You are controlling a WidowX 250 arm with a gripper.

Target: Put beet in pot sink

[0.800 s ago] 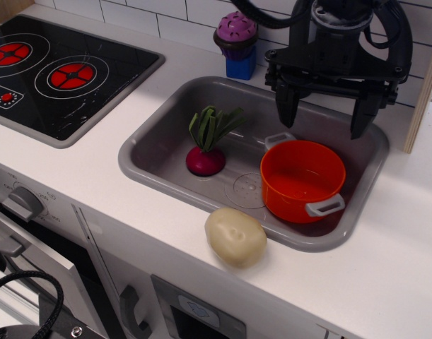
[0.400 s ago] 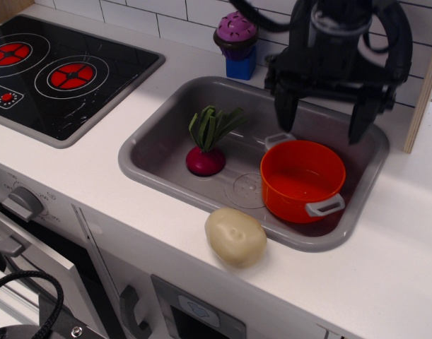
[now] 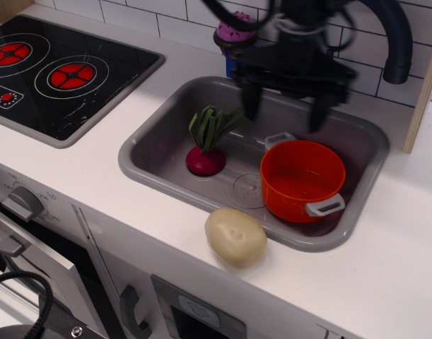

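The beet stands upright on the floor of the grey sink, in its left half, magenta bulb down and green leaves up. The orange-red pot with grey handles stands in the sink's right half and looks empty. My black gripper hangs open and empty above the back of the sink, between the beet and the pot, its two fingers spread wide. It is blurred by motion. It touches neither the beet nor the pot.
A beige potato-like lump lies on the white counter just in front of the sink. A purple knobbly toy on a blue base stands behind the sink, partly hidden by the arm. A black hob is at the left.
The gripper has moved left, from above the pot's far rim to above the sink's middle back. It stays open. The beet and pot have not moved.
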